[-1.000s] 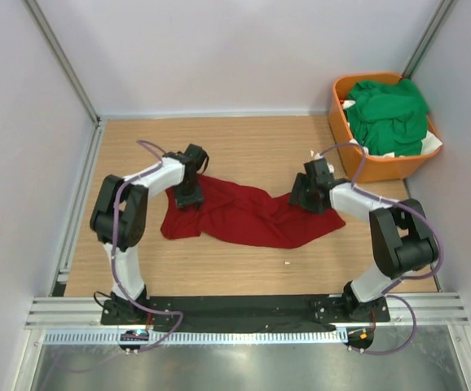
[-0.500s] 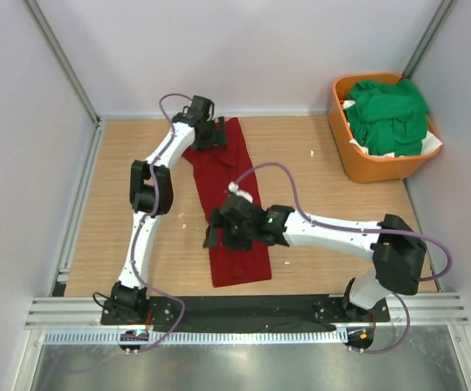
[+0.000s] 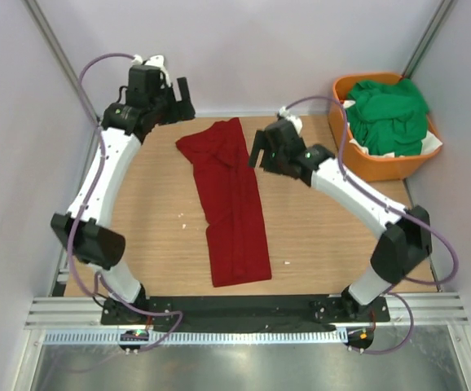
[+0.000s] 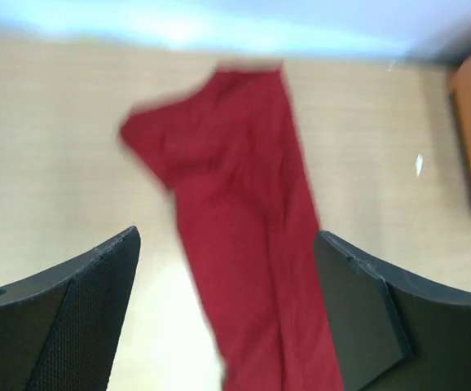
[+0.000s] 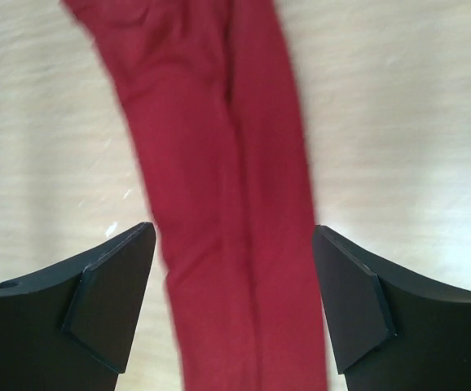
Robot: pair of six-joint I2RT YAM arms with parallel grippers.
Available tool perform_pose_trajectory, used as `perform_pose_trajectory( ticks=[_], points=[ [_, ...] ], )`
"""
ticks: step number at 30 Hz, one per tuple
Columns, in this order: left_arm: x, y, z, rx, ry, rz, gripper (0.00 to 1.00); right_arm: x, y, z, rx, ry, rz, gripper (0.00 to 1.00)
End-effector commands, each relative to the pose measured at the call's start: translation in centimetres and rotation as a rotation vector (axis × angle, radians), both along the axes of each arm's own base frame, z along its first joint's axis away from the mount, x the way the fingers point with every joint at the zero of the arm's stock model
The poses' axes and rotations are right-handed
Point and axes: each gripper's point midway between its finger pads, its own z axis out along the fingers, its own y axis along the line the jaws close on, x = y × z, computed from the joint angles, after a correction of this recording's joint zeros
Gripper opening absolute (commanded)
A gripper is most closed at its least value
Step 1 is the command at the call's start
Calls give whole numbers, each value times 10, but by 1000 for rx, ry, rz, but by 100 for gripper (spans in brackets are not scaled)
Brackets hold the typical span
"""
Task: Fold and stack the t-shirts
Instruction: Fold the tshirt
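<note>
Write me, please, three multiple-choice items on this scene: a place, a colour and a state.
1. Where are the green t-shirts? A. in the orange basket; B. draped over an arm; C. hanging on the wall.
2. Which colour is the flat t-shirt on the table? A. blue; B. dark red; C. white.
3. The left fingers and right fingers are: A. shut on cloth; B. apart, empty; C. crossed.
Answers: A, green cloth fills the basket; B, the long strip is dark red; B, each wrist view shows them wide apart, gripping nothing.
</note>
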Motion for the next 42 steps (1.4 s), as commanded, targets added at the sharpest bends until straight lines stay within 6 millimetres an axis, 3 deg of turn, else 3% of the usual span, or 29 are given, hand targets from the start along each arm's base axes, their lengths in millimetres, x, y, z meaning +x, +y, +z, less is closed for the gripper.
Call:
perform_pose_trajectory(
  ticks=[1,2,3,4,5,6,8,9,11,12,15,17,20,23,24,27,28,30,32,33,36,42],
  points=[
    [-67,12,-58,13,225,41,87,62,-9,18,-42,-91,62,84],
    [-92,17,-39,-14,179,43,87,81,-1,13,-51,-85,79,84],
    [-114,20,-70,-7,235,52,87,92,1,12,-57,-87,93,84],
    [-131,15,-75,-21,235,33,88,103,2,5,-67,-84,98,84],
    [-145,14,-81,-50,246,37,88,126,2,-3,-75,-90,105,83],
    [-170,17,-90,-63,250,28,89,138,4,-12,-73,-82,108,83],
    [-196,9,-99,-85,268,-10,89,161,3,-24,-53,-65,123,81],
    [-213,7,-107,-86,279,-30,89,183,11,-40,-53,-55,122,80],
    [-228,3,-110,-107,285,-55,88,203,14,-57,-66,-39,118,78],
    [-236,1,-119,-110,307,-57,88,220,25,-63,-36,-51,143,78],
    [-257,-4,-130,-122,333,-82,88,247,41,-84,2,-67,170,76],
    [-265,-5,-135,-128,343,-91,88,260,46,-84,27,-110,176,76],
    [-276,-7,-145,-128,369,-96,87,275,44,-102,51,-127,140,76],
    [-281,-6,-153,-107,386,-95,87,282,44,-118,74,-121,118,61],
    [-282,-6,-156,-98,394,-95,87,283,44,-121,78,-120,114,43],
    [-282,-5,-163,-72,410,-90,87,285,39,-137,61,-108,88,15],
    [-282,-4,-166,-62,416,-86,87,289,30,-140,39,-113,52,2],
    [-283,-6,-173,-40,436,-86,86,294,5,-149,5,-98,-31,1],
    [-282,-5,-177,-18,439,-72,85,300,-39,-163,-39,-68,-169,1],
    [-284,-8,-180,-8,443,-78,85,302,-56,-158,-50,-71,-222,1],
    [-282,-11,-189,34,452,-61,85,304,-87,-163,-63,-67,-295,1],
    [-277,-25,-218,66,480,-21,83,293,-95,-181,-85,-4,-290,1]
  ],
)
